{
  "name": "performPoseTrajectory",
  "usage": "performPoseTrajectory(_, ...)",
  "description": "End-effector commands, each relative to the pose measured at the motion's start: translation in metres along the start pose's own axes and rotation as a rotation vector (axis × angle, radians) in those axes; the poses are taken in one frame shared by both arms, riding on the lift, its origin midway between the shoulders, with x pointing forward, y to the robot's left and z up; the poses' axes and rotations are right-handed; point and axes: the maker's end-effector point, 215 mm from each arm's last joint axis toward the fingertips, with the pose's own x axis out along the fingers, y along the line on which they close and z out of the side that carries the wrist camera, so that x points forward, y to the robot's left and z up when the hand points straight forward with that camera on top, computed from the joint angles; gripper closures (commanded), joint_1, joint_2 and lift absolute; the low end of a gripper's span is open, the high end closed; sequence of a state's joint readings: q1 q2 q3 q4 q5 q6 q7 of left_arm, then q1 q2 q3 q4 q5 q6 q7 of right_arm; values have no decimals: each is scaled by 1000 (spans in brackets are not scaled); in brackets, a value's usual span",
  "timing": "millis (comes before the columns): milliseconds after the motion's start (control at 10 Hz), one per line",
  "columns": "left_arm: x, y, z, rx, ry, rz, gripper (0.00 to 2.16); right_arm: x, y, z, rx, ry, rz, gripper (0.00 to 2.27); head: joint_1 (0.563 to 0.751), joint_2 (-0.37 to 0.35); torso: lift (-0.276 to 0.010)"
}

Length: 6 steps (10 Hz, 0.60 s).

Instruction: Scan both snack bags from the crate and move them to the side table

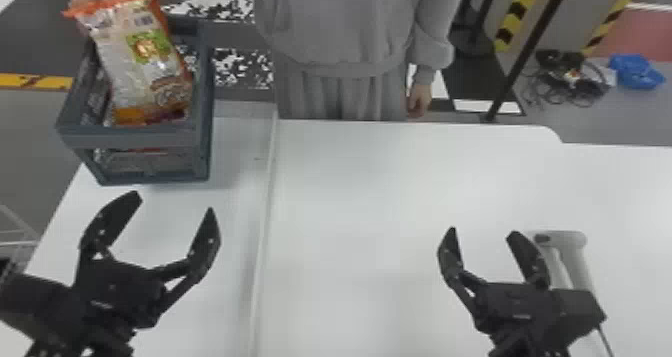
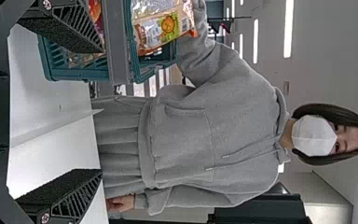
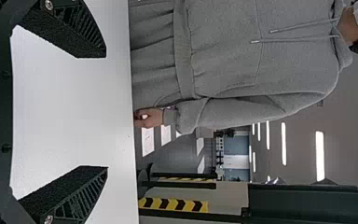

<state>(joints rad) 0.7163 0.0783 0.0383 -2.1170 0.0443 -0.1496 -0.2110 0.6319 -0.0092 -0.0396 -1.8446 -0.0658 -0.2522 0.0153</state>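
Note:
A person's hand holds the top of a snack bag (image 1: 145, 61) that leans upright in the grey crate (image 1: 135, 140) at the far left. Through the crate's front opening, something orange and clear, perhaps the other bag, shows low down. My left gripper (image 1: 172, 216) stands open just in front of the crate, nothing between its fingers. In the left wrist view, the left gripper (image 2: 101, 112) is spread, with the crate (image 2: 116, 42) and snack bag (image 2: 161, 28) beyond one finger. My right gripper (image 1: 482, 231) is open and empty over the table's right part; the right wrist view has the right gripper (image 3: 106, 112) too.
A white table (image 1: 360, 196) spans the front, with a raised seam right of the crate. A grey-white scanner-like device (image 1: 575, 256) lies beside and partly behind my right gripper. The person stands at the table's far edge.

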Motion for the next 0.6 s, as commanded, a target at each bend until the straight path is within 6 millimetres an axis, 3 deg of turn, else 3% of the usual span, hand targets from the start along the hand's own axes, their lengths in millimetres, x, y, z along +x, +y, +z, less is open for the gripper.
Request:
performPoseTrajectory(0,0,0,0,-3,0,-2,83,0,1,0,1,-1,1,66,695,-72,-75)
performPoseTrajectory(500,0,-1,-1,-1,1,-7,83,0,0,0,1,-1,-1,66,695,-73,-75)
